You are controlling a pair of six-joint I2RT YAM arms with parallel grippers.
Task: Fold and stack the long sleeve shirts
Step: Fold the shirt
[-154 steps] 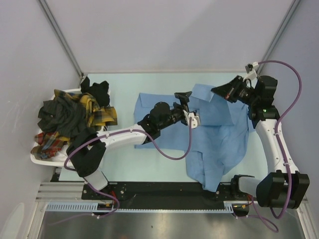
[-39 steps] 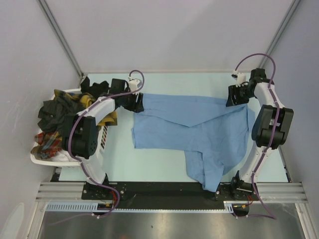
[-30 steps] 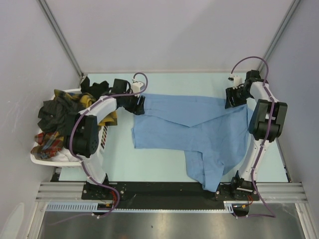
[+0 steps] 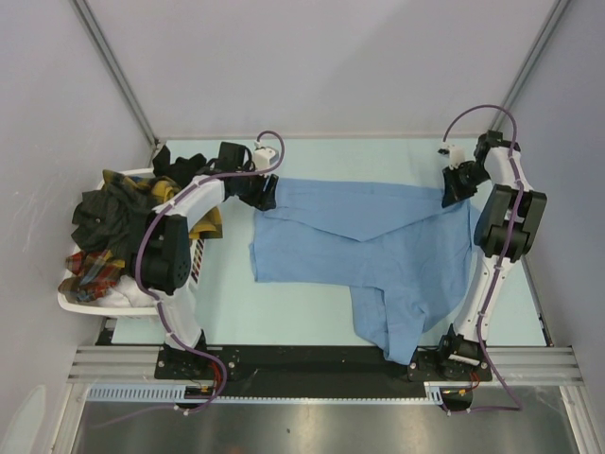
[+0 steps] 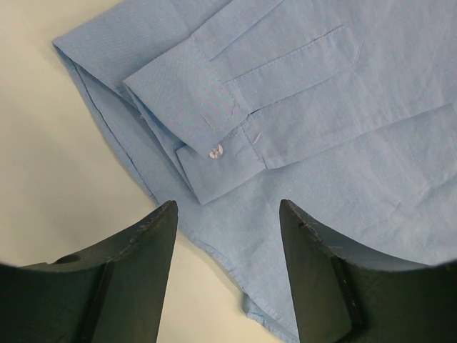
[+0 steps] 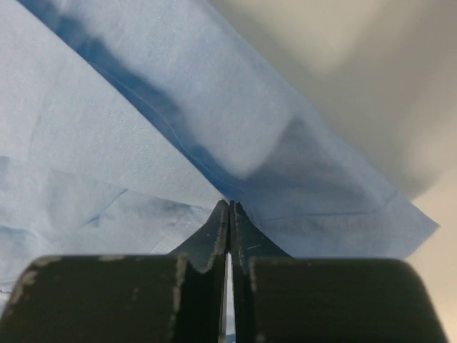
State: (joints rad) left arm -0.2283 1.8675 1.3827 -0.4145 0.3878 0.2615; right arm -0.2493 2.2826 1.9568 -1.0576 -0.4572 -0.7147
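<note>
The light blue shirt [image 4: 378, 236] is thin woven cloth, matt, with a fine even weave and neat stitched seams. Its cuff carries one small glossy, pearly button [image 5: 215, 151]. The tabletop [image 4: 302, 312] beneath is smooth, pale and matt. The fingers [image 5: 136, 271] of the left gripper [image 5: 227, 209] look like dark matt plastic, scuffed pale along their edges. The plaid and dark shirts [image 4: 123, 222] are softer, crumpled cloth, lying in a white slatted plastic basket [image 4: 80, 305]. The strip [image 4: 284, 426] along the near edge is brushed metal with a dull sheen.
</note>
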